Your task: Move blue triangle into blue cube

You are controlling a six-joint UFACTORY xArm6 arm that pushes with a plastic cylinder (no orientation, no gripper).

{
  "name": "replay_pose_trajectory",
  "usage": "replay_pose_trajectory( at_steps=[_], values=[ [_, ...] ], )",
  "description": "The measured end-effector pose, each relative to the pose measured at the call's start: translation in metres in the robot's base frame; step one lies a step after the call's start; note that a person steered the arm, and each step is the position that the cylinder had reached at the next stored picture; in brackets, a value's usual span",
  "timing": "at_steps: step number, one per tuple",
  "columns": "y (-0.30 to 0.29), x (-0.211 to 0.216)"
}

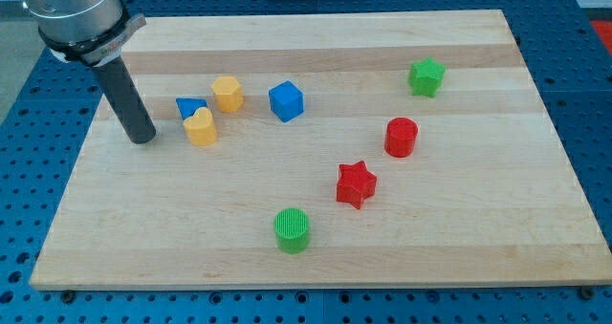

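Right of my tip [142, 139], a bare rod with no jaws holding nothing, sits the blue triangle [189, 106], so the approach step continues: I judge the next push runs rightward toward the blue cube [285, 101], past the yellow blocks [201, 128].

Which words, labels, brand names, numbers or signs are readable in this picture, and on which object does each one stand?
None: no readable text stands anywhere in the camera view.
The wooden board is plain.
The blocks, such as the blue triangle and the blue cube, carry no marks.
The dark rod ending in my tip, at the view's left of the blue triangle, shows no label.
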State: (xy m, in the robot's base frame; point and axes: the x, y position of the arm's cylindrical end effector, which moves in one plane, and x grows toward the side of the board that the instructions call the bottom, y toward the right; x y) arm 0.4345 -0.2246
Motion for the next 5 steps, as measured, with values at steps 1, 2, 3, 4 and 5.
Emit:
replay_pose_trajectory(
  at_steps=[1,2,3,4,5],
  values=[
    [0.013,0.001],
    [0.039,0.007],
    [0.056,-0.001],
    [0.059,-0.004],
    [0.059,-0.004]
  ],
)
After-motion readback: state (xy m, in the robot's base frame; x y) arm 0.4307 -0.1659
